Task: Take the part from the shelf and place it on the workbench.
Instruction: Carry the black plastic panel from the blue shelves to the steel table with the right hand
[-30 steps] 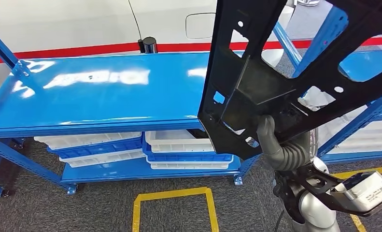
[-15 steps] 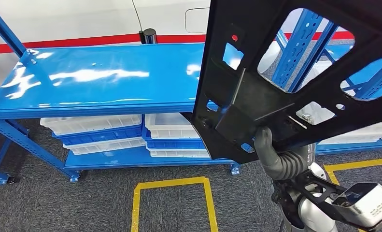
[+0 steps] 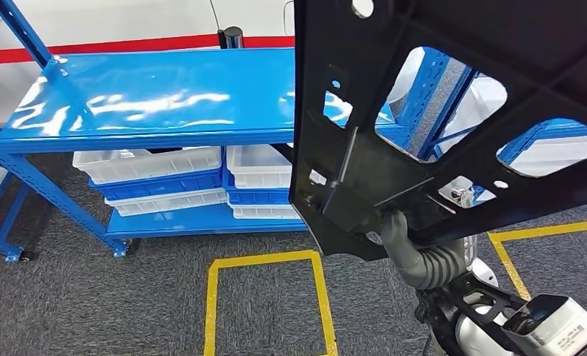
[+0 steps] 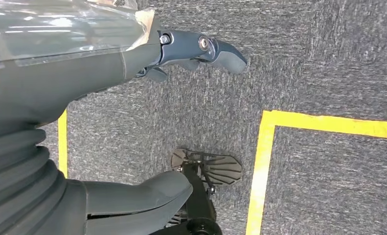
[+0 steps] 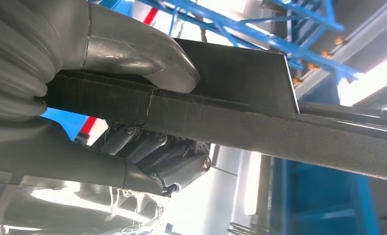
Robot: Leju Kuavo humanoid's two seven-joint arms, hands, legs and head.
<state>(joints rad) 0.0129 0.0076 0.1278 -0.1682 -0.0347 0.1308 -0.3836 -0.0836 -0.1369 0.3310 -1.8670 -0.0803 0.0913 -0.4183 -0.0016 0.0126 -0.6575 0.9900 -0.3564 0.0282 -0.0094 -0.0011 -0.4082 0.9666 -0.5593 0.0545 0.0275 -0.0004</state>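
Observation:
The part (image 3: 364, 170) is a large flat black panel with several cut-outs, held up close in front of the head camera and covering the upper right of that view. My right hand (image 3: 398, 237) grips its lower edge from beneath. In the right wrist view the thumb (image 5: 132, 54) lies on one face of the panel's edge (image 5: 260, 122) and the dark fingers (image 5: 157, 152) wrap the other face. My left hand (image 4: 83, 73) hangs above the grey carpet, its fingers (image 4: 216, 49) apart from the thumb and holding nothing.
A blue shelf unit (image 3: 164, 96) stands ahead on the left with a bare glossy top board and white bins (image 3: 149, 165) below. Another blue rack (image 3: 431, 96) shows through the panel's holes. Yellow tape squares (image 3: 268, 259) mark the carpet.
The whole view has shifted: the shelf now lies farther off and higher in the picture. The panel stays in my right hand and sits nearer the camera, looking larger.

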